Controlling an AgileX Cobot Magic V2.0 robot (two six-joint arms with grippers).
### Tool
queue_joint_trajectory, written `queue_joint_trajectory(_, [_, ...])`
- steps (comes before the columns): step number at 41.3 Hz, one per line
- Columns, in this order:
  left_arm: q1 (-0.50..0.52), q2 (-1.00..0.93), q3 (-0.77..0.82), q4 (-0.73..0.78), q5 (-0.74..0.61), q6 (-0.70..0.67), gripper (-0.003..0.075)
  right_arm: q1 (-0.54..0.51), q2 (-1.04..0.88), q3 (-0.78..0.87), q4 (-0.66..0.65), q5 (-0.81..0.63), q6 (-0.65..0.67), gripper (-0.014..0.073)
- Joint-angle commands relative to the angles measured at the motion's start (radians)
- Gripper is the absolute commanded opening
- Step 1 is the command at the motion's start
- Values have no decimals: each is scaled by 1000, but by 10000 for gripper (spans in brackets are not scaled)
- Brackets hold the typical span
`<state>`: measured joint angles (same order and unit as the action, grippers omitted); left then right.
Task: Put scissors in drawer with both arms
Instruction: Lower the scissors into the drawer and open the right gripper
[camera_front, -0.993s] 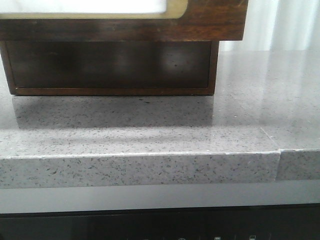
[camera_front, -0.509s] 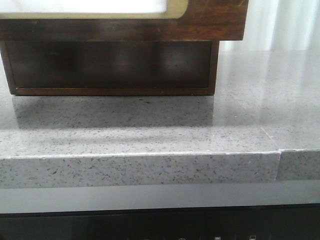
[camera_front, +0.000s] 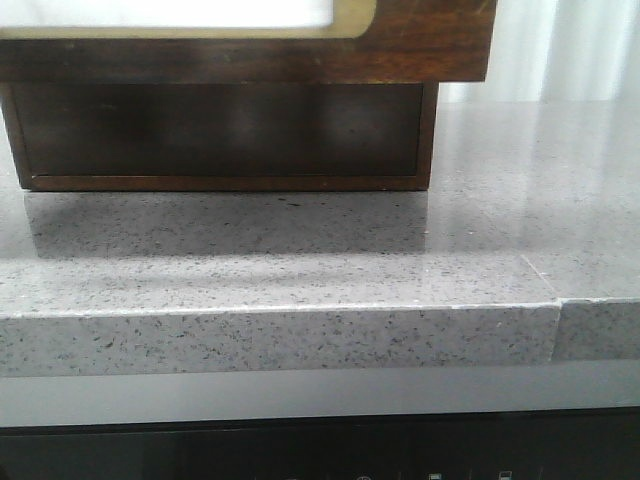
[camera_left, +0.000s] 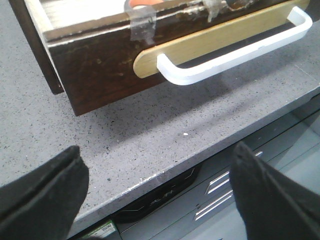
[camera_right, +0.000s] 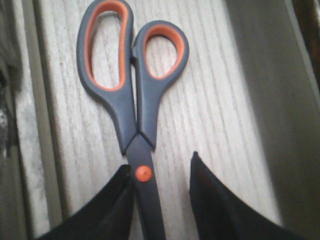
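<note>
The scissors (camera_right: 132, 100), dark grey with orange-lined loops and an orange pivot, lie flat on the pale wood floor inside the drawer (camera_right: 215, 100). My right gripper (camera_right: 160, 172) is open around the blades: one finger touches them and the other stands apart. The drawer (camera_left: 95, 65) is pulled out; its scuffed dark brown front carries a pale gold plate and a white handle (camera_left: 235, 50). The drawer front also fills the top of the front view (camera_front: 420, 40). My left gripper (camera_left: 157, 165) is open and empty above the counter's front edge, a little short of the drawer front.
The grey speckled stone counter (camera_front: 300, 250) carries the dark wooden cabinet body (camera_front: 220, 130) under the drawer. The counter has a seam at its right (camera_front: 556, 300). Below its front edge are dark panels and grey fronts with silver handles (camera_left: 220, 195).
</note>
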<state>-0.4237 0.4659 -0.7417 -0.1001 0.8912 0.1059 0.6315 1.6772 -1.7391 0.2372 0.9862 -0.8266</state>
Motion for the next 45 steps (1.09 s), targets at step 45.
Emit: queue_joint_trajectory(45, [-8, 7, -35, -16, -78, -8, 564, -5, -551, 197, -43, -101, 594, 342])
